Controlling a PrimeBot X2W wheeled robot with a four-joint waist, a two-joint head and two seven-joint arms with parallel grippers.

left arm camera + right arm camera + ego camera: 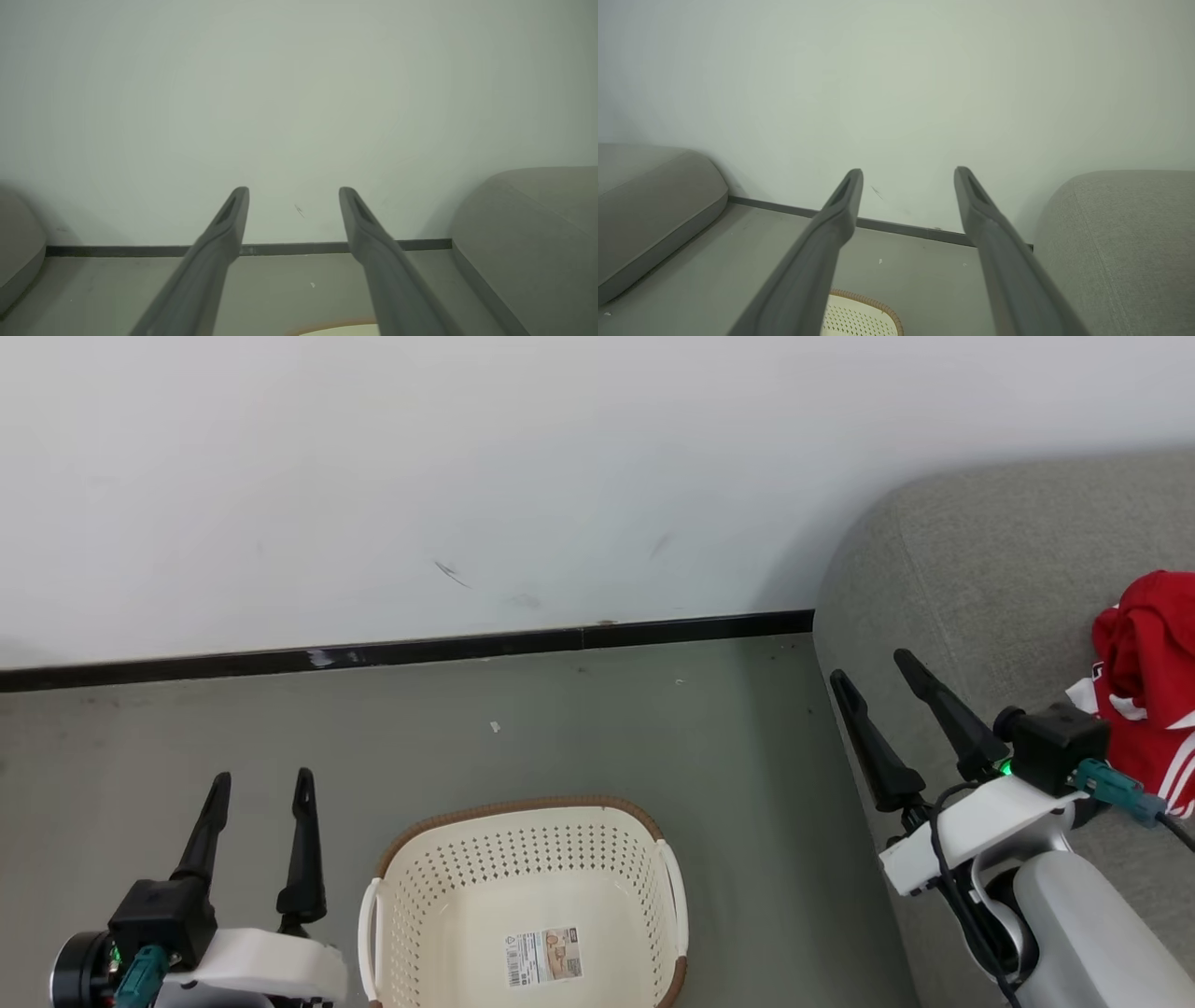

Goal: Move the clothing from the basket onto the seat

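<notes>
red clothing with white stripes and white patches. cream-white basket dotted with rows of little holes, brown and woven-looking at the rim, white at the handles. white and tan label inside. grey seat, softly speckled. white wall, black strip at its foot, dull grey-green floor. black fingers on the left gripper and right gripper, tiny green light by the right one.
</notes>
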